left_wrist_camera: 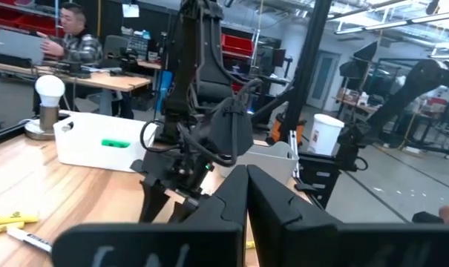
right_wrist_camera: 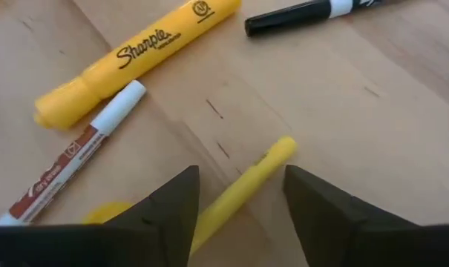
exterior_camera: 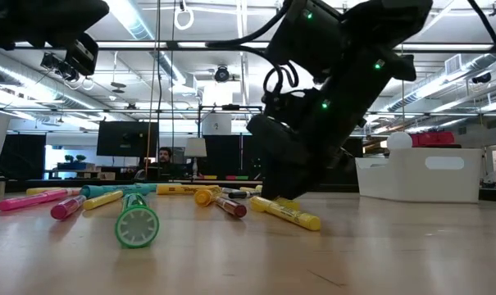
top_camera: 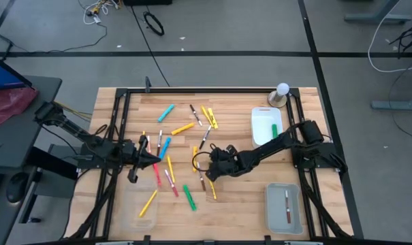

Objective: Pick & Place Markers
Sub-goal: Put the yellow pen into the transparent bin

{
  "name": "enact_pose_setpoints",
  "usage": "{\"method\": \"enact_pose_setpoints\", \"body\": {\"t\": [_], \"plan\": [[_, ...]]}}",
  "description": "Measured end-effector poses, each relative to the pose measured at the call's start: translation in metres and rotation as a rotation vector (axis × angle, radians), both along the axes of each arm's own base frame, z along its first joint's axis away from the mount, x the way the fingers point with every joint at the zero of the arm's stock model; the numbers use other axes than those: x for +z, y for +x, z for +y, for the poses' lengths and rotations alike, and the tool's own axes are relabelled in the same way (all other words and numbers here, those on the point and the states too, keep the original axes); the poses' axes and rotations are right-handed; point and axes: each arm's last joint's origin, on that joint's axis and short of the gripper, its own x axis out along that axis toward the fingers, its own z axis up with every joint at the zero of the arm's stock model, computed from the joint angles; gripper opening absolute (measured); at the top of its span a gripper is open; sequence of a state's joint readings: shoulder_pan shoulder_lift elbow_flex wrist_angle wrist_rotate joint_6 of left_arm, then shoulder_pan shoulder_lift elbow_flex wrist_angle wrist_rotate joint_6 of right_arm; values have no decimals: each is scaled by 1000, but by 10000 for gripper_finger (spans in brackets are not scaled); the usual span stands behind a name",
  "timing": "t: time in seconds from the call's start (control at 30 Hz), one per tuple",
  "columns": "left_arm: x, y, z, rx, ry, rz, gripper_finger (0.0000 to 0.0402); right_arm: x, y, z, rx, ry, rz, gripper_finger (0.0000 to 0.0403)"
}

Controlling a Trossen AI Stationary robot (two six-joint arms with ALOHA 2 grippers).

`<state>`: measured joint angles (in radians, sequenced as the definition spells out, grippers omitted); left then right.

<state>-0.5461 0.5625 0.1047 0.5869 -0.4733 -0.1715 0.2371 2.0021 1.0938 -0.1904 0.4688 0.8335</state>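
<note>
Bright even ceiling strip lighting, soft shadows, blurred foreground fingers (right_wrist_camera: 172,215)

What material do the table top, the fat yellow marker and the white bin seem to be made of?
Table top: seems to be light wood with a matte finish; grain lines and plank seams show.
Fat yellow marker: seems to be smooth plastic with a slight sheen and black printed lettering.
White bin: probably opaque moulded plastic, with rounded corners; the finish is hard to judge.

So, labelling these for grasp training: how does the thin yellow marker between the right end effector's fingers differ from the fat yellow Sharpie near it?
The thin yellow marker is slim with a little dark printing; the yellow Sharpie is thicker and carries black lettering. The thin one lies between the right end effector's open fingers; the Sharpie lies beyond them. Both are yellow and lie flat on the table.
</note>
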Motion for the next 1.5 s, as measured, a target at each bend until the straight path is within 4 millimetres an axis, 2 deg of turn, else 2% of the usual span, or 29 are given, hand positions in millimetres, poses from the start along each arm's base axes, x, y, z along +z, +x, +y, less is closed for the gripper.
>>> {"method": "enact_pose_setpoints", "body": {"t": [0.2, 0.37, 0.43, 0.5, 0.57, 0.63, 0.77, 0.87, 1.0, 1.1, 1.23, 1.37, 1.5], "plan": [[0, 0, 0, 4, 0, 1, 14, 0, -4, -3, -24, -4, 37, 129], [0, 0, 0, 4, 0, 2, 14, 0, -5, -5, -25, -38, 46, 50], [0, 0, 0, 4, 0, 1, 14, 4, -5, -5, 0, -51, 47, 21], [0, 0, 0, 5, -2, -3, 14, 11, -8, -7, 23, -72, 53, 13], [2, 0, 0, 6, 4, -17, 14, 27, -10, -8, 25, -109, 17, 21], [4, 0, 0, 6, 22, -36, 14, 51, -7, -9, 32, -145, -77, 27], [6, 0, -4, -12, 53, -72, 14, 89, -5, -2, 138, -224, -236, 15], [5, 2, -9, -25, 65, -78, 14, 118, 2, 11, 235, -285, -444, 10], [2, 11, -14, -30, 44, -65, 18, 146, 13, 27, 417, -333, -747, 10], [7, 23, -23, -48, 86, -44, 47, 158, 16, 35, 508, -343, -949, 10], [19, 45, -37, -23, 159, -23, 116, 167, 17, 36, 527, -344, -1126, 10], [36, 69, -48, 36, 175, -23, 191, 169, 18, 36, 513, -384, -1211, 10], [46, 94, -53, 77, 185, -18, 241, 170, 18, 37, 505, -409, -1253, 10]]}}
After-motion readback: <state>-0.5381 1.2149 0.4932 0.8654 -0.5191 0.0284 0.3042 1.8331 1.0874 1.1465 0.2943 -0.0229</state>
